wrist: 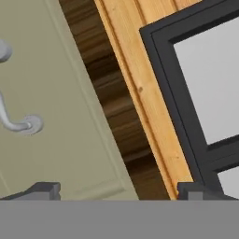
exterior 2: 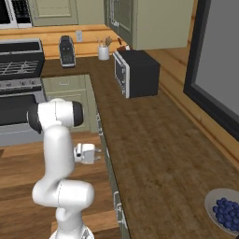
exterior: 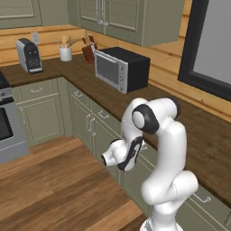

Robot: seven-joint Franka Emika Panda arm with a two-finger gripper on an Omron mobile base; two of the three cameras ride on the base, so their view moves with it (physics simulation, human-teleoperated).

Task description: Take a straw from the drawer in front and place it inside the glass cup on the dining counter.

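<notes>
One gripper (exterior 2: 99, 154) beside drawer (wrist: 56, 116) front

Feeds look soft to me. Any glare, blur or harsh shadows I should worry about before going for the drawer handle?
Left base view: even, flat lighting, no glare on the microwave, mild softness overall. Right base view: same soft render, no hard shadows on the countertop. Hand view: rolled sideways, close on the drawer, its silver handle cut off at the left edge; the gripper stands open.
</notes>
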